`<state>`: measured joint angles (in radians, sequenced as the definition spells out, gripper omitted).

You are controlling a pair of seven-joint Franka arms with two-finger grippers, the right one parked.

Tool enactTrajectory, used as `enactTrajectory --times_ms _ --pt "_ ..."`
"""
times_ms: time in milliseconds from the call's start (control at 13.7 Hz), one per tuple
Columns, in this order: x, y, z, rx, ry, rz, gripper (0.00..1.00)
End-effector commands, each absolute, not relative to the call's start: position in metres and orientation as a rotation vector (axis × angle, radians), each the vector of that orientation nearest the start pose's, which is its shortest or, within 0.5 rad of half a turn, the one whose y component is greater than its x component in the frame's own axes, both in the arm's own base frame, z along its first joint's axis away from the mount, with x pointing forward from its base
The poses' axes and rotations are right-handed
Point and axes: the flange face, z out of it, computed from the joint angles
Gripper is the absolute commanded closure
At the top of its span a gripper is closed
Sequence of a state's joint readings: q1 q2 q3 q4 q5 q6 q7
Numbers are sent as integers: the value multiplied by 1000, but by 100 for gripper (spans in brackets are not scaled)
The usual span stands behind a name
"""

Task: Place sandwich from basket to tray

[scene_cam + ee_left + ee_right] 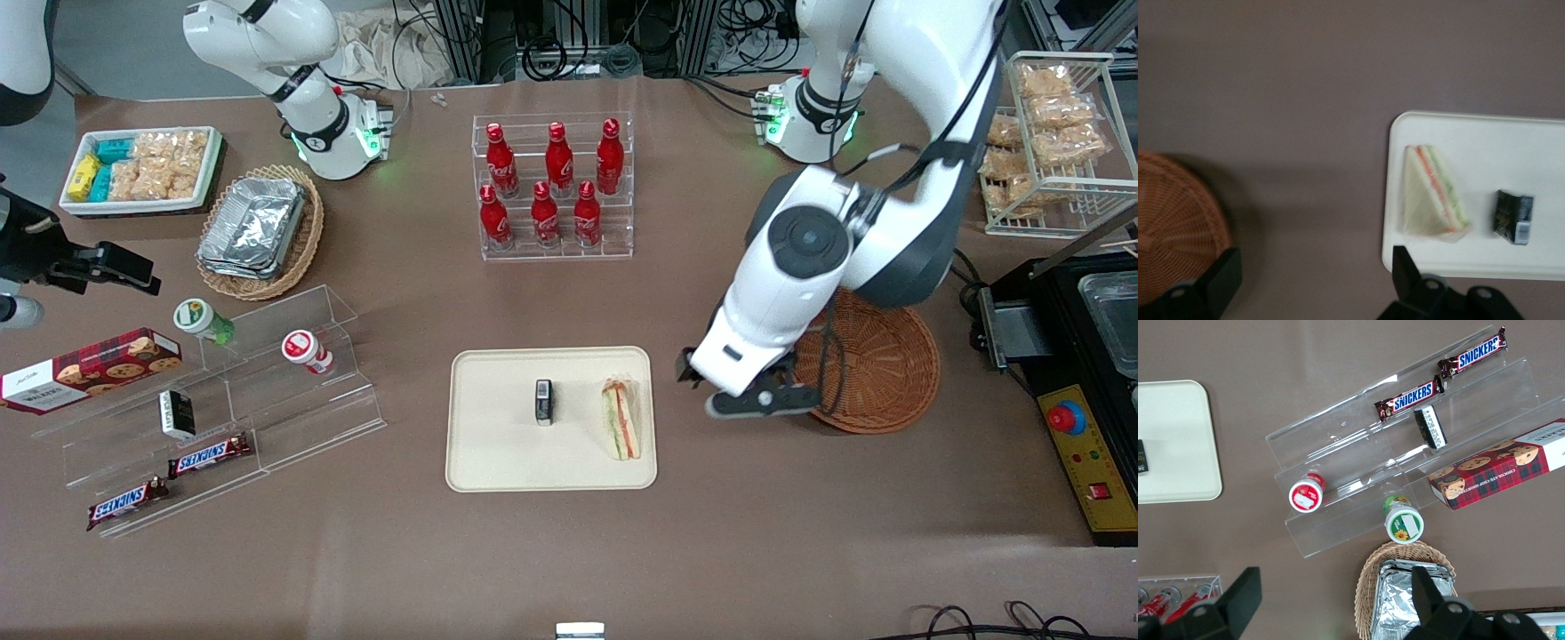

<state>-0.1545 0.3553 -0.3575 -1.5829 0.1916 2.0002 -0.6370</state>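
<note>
My gripper (1313, 280) hangs empty with its fingers (1223, 275) spread wide apart over bare table (729, 498), in the gap between the tray (498, 444) and the basket (889, 373). Nearest to me on the tray side, the sandwich (621, 418) already lies flat inside the tray's rim, on the end of the tray closest to my gripper, so I judge the placing done. The risk now is mine to make: with the sandwich so near that edge, a low sideways sweep toward it could catch the rim with a finger and shove the tray, or clip the wedge and push it over the low lip. Further along the tray sits the small black-and-white box (544, 402), apart from the sandwich; a jolted tray would slide it too. On my other side the basket lies partly under my arm, and dropping down there could snag the wicker.
</note>
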Motion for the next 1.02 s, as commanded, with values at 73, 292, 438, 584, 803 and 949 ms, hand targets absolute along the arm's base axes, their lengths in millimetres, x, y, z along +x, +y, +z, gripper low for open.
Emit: enactTrajectory --times_ms 73,292,438,584,803,949 --pt "556 -240 478 -3070 -173 -243 0" --pt "555 -221 514 -3063 -199 -316 0" --pt "569 -185 533 -3049 -233 -313 0" --pt "574 -151 547 -3073 -201 -233 0" --pt "573 -93 566 -3080 -135 -168 0" --pt "570 -70 574 -3069 -115 -128 0"
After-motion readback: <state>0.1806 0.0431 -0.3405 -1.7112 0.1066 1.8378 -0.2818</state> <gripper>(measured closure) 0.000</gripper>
